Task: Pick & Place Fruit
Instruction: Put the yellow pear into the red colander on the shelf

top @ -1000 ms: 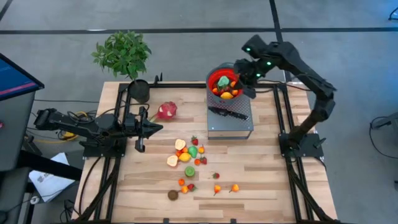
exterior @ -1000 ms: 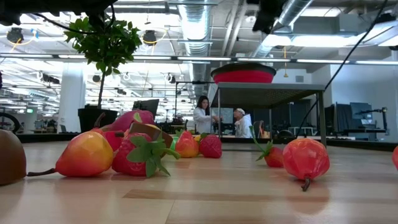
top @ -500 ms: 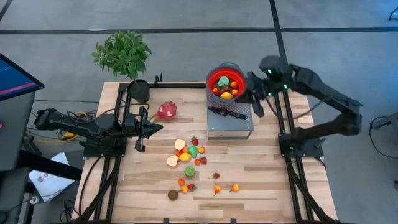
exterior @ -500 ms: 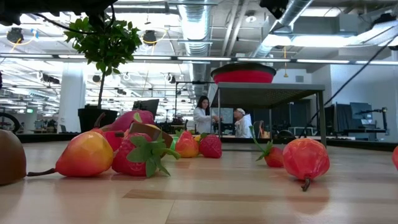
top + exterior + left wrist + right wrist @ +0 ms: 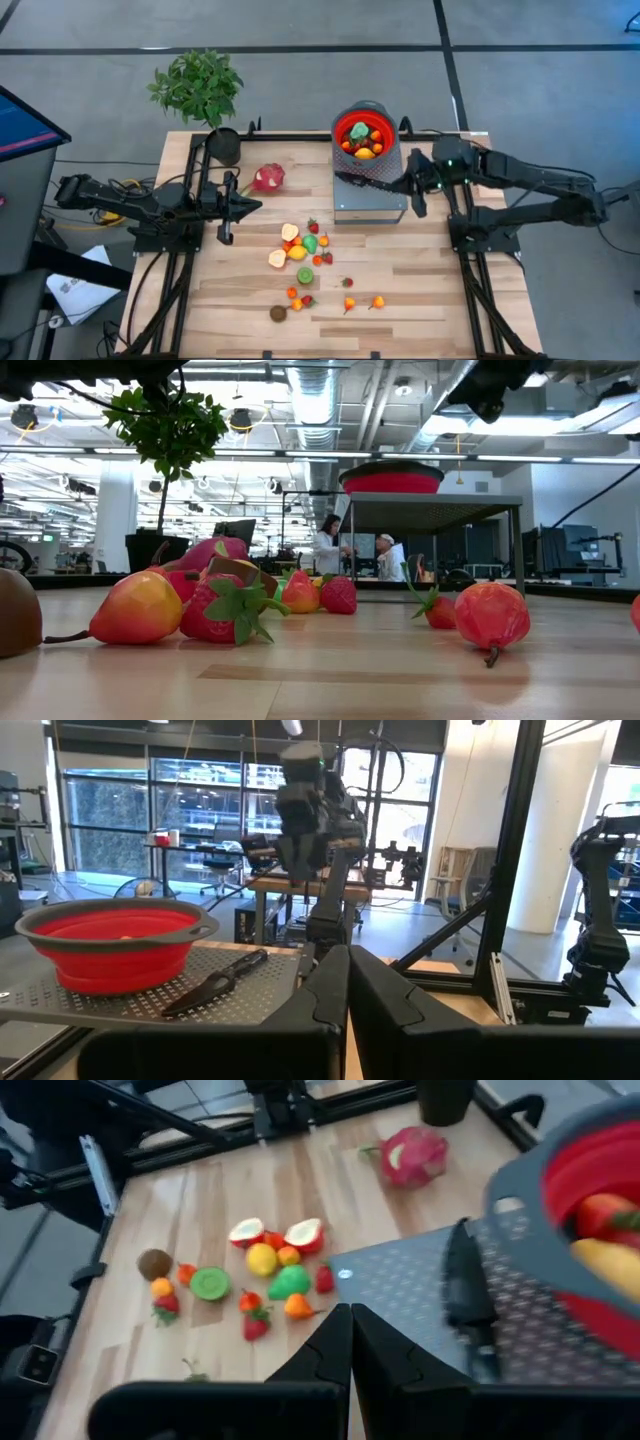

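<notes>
Some fruit in the bowl [image 5: 361,131]; most left on the table.
Right gripper [image 5: 412,186] closed, empty, beside the stand [image 5: 370,197]; left gripper [image 5: 240,207] closed, empty, near the left edge.

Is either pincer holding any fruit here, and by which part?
Nothing is held. The left pincer and the right pincer are both shut on nothing, clear of the small toy fruits on the wooden table.

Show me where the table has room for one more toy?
Bare wood lies along the table's right side, between the scattered small fruit and the right rail, and the near left corner. Crowded: the middle, full of fruit, and the metal stand carrying the red bowl and knife.
</notes>
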Controlling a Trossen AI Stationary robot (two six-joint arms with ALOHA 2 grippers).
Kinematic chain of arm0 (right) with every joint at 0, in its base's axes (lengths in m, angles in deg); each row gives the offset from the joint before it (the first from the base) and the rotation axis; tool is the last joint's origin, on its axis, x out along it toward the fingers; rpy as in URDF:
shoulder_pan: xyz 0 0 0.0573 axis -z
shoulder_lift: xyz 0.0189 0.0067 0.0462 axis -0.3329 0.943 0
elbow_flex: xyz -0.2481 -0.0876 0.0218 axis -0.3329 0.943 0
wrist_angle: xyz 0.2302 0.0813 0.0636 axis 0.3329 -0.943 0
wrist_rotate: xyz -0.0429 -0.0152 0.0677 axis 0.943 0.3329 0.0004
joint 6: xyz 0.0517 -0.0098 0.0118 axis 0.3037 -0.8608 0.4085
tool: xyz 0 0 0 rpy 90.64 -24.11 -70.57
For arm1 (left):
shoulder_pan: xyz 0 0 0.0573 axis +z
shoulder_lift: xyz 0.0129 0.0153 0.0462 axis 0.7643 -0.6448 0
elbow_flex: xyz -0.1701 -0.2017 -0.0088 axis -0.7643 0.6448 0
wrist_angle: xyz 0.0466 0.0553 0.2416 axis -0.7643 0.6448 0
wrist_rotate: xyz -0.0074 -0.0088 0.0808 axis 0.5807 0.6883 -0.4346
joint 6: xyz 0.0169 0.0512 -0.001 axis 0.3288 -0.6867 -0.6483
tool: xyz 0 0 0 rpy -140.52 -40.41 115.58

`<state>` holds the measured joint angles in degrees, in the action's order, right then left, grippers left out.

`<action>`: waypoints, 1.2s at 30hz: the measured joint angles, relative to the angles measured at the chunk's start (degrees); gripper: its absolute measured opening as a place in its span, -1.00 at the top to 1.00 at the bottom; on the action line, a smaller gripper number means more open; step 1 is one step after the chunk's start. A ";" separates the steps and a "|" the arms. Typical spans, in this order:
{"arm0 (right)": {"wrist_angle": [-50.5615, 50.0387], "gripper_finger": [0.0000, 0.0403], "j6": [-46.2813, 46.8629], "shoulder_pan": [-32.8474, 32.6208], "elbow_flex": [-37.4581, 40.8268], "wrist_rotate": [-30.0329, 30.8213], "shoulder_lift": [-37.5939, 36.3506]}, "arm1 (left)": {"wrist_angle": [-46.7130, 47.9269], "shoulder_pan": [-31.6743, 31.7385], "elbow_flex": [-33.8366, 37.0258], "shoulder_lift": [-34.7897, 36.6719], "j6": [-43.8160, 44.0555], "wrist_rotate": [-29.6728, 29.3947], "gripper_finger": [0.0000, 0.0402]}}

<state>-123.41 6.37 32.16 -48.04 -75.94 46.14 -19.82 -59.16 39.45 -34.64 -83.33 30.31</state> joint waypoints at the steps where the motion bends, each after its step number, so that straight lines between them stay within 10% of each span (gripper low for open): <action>1: 1.02 1.00 1.24 -1.32 0.82 0.81 -0.40 | 0.00 0.00 0.00 -0.02 0.00 0.00 0.99; 16: 4.78 1.00 15.33 -24.30 2.06 17.69 3.14 | 0.01 -0.01 0.00 -0.02 0.02 0.02 0.99; 36: 6.28 1.00 30.28 -35.27 2.08 15.31 18.20 | -0.05 0.01 0.00 -0.02 0.00 0.00 0.99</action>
<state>-117.13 36.65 -3.11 -45.96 -60.63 64.34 -19.87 -59.15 39.45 -34.66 -83.33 30.31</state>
